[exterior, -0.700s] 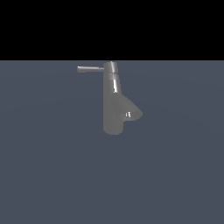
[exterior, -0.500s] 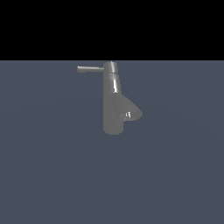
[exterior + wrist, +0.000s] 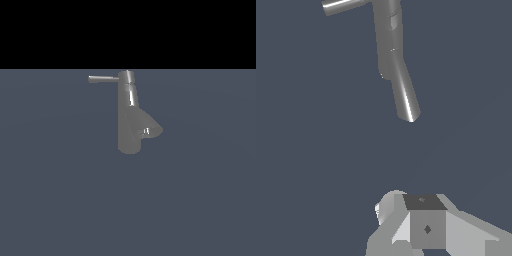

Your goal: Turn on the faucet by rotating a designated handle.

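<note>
The faucet [image 3: 129, 117] is a shiny grey upright column with a flared spout [image 3: 148, 129] branching off low on the exterior view's right. The handle [image 3: 103, 79], a thin straight rod, sticks out sideways from the top cap toward the exterior view's left. The wrist view shows the faucet [image 3: 390, 40], its spout [image 3: 405, 97] and part of the handle [image 3: 343, 5] some way ahead of my gripper [image 3: 423, 202]. Only a grey blocky part of the gripper with a dark end shows, well apart from the faucet. Its jaws are not clear. The gripper is out of the exterior view.
The faucet stands on a flat blue-grey surface [image 3: 60, 200] that fills both views. A black band lies above it in the exterior view.
</note>
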`<state>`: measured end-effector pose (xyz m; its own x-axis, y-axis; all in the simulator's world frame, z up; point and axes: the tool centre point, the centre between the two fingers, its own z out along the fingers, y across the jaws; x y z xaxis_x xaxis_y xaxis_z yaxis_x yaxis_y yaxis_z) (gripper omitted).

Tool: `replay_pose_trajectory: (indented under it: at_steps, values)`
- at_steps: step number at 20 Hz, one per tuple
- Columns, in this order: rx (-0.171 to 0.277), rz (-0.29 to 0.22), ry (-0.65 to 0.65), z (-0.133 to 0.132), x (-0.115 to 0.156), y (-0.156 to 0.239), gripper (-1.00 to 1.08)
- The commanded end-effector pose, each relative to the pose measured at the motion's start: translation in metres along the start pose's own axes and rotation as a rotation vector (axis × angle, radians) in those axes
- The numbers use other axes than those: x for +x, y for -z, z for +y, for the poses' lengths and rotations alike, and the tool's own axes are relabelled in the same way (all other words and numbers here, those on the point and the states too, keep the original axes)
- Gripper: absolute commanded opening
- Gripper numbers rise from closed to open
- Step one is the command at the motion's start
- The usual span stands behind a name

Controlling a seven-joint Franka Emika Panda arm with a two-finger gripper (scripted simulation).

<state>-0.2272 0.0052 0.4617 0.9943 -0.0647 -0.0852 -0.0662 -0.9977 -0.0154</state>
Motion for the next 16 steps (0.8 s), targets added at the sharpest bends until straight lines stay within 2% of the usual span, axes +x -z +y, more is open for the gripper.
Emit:
replay_pose_trajectory:
  at_steps: [1, 9, 16]
  values:
    - [0.020, -0.006, -0.036, -0.003, 0.012, -0.001, -1.00]
    - [0.091, -0.042, -0.219, -0.015, 0.067, -0.013, -1.00]
    - [0.121, -0.079, -0.415, -0.026, 0.121, -0.034, -1.00]
